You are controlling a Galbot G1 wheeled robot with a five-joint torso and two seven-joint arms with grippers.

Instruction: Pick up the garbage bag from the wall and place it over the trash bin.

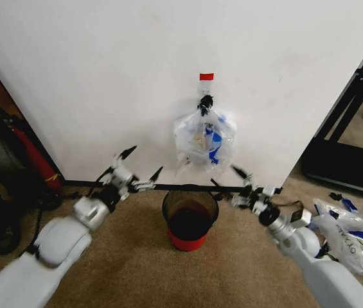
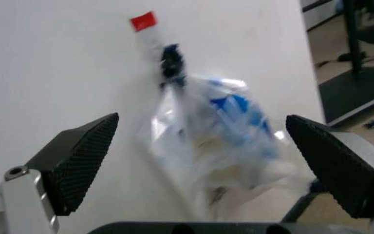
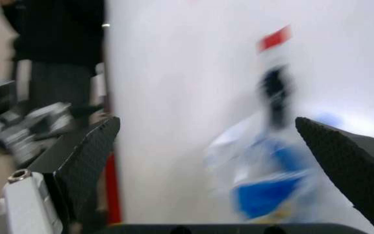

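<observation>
A thin, translucent white plastic garbage bag point(image 1: 204, 138) with blue patches hangs from a small black hook point(image 1: 205, 101) on the large plain white wall point(image 1: 104, 77), just under a small red tape rectangle point(image 1: 206, 76). Directly below it, on tan carpet point(image 1: 136, 269), stands the small round trash bin point(image 1: 189, 220) with black mesh sides and a red base, set against the black baseboard point(image 1: 168, 187).

The robot's left gripper point(image 1: 137, 168) is raised to the left of the bin, its black fingers spread wide and holding nothing. The right gripper point(image 1: 236, 178) is raised on the bin's other side, below the bag, likewise wide open and empty. Neither touches the bag or the bin.

In the left wrist view the bag point(image 2: 219, 146) sits between the parted textured fingertips point(image 2: 83, 156); in the right wrist view it point(image 3: 271, 180) appears blurred between the open pads point(image 3: 83, 161).

A white bag with blue lettering point(image 1: 354, 234) lies on the floor at the right, and a red fire extinguisher point(image 1: 36, 160) leans at the left.
</observation>
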